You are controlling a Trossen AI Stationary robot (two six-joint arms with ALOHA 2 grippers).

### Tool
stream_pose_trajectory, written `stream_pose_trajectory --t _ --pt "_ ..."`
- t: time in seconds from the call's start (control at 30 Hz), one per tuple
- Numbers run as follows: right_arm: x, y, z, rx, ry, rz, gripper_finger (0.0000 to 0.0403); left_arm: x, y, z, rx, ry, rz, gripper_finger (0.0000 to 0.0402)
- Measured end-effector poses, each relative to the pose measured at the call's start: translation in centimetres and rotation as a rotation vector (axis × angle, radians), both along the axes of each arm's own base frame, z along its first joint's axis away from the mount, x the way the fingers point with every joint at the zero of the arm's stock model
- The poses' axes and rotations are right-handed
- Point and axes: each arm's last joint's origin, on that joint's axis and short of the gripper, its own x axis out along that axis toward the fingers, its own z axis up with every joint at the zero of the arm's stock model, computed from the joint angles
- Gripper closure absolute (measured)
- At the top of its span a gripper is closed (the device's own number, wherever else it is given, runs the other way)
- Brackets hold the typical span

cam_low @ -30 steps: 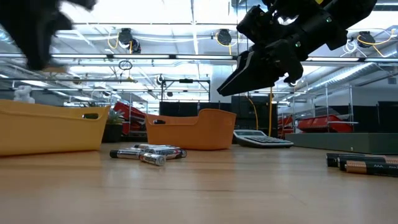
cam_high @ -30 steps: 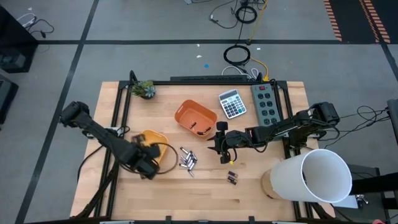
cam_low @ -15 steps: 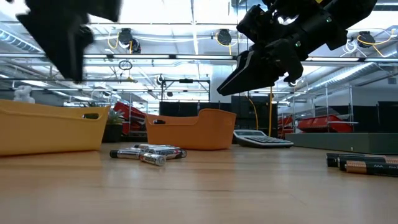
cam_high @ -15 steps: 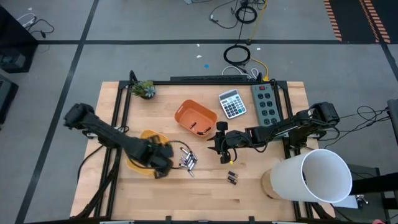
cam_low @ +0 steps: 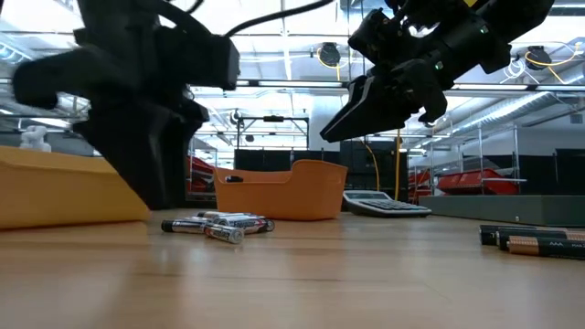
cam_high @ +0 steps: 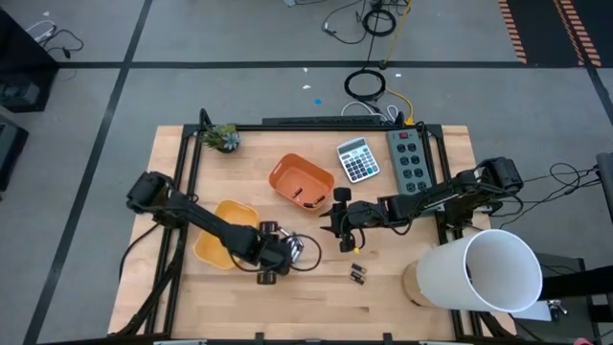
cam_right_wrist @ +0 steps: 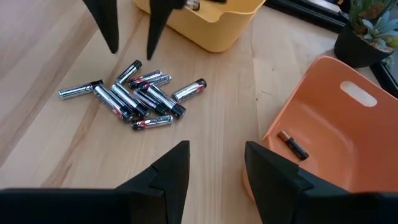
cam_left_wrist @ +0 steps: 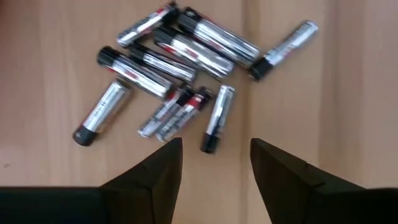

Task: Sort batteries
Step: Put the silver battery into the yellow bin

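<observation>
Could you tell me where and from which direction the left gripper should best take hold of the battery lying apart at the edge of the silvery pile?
Probably across the middle of the lone battery, coming straight down from above. It lies flat on the table, clear of the pile, so the left gripper, open above the pile, could put one of its fingers on each long side. Its round, slim body suggests closing across the width, not end to end.

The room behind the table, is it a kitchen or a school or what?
Probably a robot lab or workshop, not a kitchen. Behind the wooden table run metal racks under ceiling light strips, cables lie on the grey floor, and two dark robot arms work over a pile of batteries.
</observation>
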Motion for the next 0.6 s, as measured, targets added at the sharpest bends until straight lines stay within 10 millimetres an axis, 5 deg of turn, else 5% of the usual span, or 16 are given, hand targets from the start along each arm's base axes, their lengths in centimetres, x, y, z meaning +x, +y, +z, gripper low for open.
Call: stream_pose_trajectory --t 0.4,0.6 --pt "-0.3 -0.1 -0.5 -0.002 0.008 -0.001 0.0257 0.9 -0.2 -1.7 -0.01 0.007 -0.05 0.0238" --pt "-0.3 -0.1 -0.5 -0.004 0.009 0.0 0.0257 1.1 -0.4 -2.3 -0.016 0.017 -0.046 0.0303"
